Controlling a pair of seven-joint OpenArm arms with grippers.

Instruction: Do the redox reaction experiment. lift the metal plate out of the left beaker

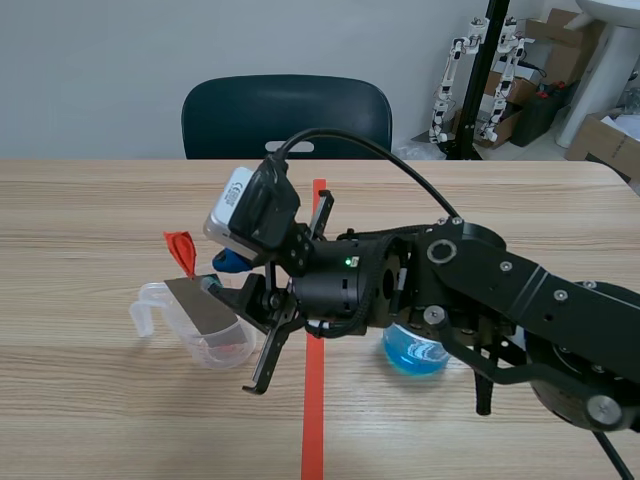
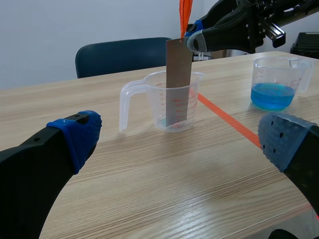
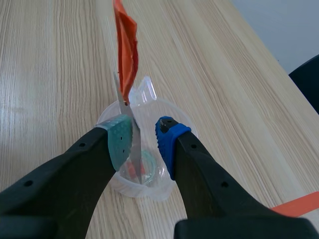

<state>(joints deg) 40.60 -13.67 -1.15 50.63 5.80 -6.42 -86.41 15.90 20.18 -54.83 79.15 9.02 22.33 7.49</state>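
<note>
Above table, right jaws slightly apart around metal plate; left jaws wide open.

Robotics lab in a plain office-like room, long wood-grain table marked with an orange-red tape line, dark blue chair against a bare white wall, beaker of blue liquid, cardboard boxes and white robot parts by a black stand in the corner

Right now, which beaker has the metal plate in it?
The left beaker, the one without colour; the right beaker holds only blue liquid.
</note>
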